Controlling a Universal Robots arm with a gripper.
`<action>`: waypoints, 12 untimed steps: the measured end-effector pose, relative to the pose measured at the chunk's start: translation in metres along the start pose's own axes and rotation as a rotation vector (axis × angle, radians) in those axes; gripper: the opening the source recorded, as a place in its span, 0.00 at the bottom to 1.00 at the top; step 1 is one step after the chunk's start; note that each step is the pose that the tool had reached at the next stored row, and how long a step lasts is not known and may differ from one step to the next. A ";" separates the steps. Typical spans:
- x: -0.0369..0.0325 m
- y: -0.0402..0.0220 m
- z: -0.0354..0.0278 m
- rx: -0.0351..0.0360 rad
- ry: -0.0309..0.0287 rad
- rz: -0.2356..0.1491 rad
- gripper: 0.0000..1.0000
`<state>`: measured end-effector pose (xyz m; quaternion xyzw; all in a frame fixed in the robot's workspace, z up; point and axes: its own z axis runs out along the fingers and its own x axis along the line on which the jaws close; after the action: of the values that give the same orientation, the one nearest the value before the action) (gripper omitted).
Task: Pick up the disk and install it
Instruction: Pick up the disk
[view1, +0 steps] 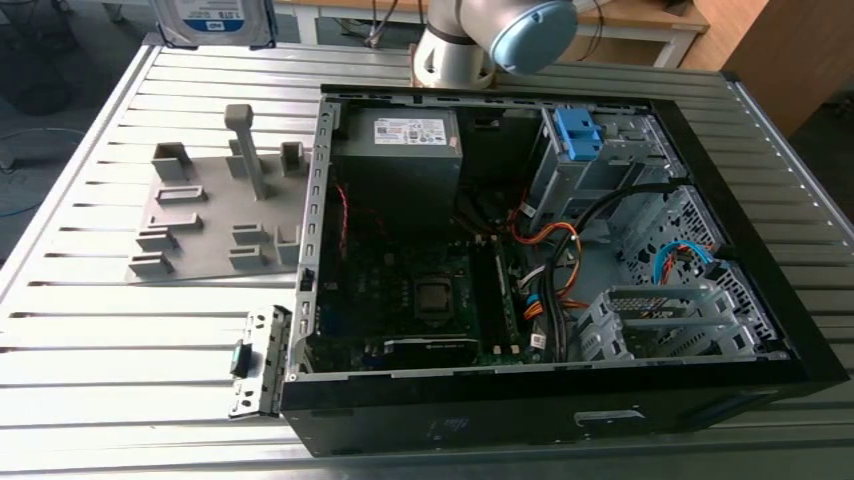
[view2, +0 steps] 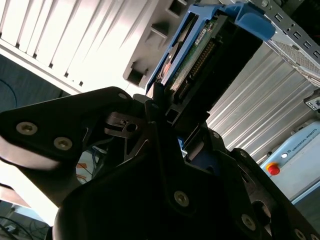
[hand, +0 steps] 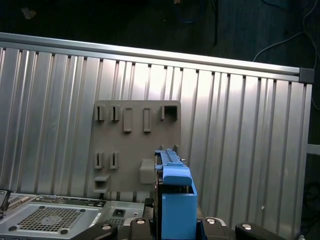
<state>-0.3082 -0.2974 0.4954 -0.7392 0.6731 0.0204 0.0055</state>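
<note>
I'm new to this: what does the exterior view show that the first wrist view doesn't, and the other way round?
Exterior view: the insides of the open computer case, with motherboard, grey power supply box, a blue bracket, orange cables, plus the robot arm's base. First wrist view: the blue rail of the disk, close up and end-on, where the exterior view shows its labelled face. Both: the ribbed metal table, the grey slotted plate lying on it, and the disk.

Exterior view: high, angled down over open computer case (view1: 467, 420) on ribbed tabletop (view1: 107, 340). Both wrist views: close behind disk (view2: 197, 55) (hand: 176, 200), facing tabletop. Grey holder plate (view1: 207, 250) shared by all three.
</note>
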 end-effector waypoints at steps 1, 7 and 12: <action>0.0004 -0.0014 -0.0001 -0.0001 0.0000 0.000 0.36; 0.0026 -0.0108 -0.0003 -0.0001 0.0000 0.000 0.36; 0.0044 -0.0189 -0.0005 -0.0001 0.0000 0.000 0.36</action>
<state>-0.2890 -0.3001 0.4954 -0.7392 0.6731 0.0205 0.0055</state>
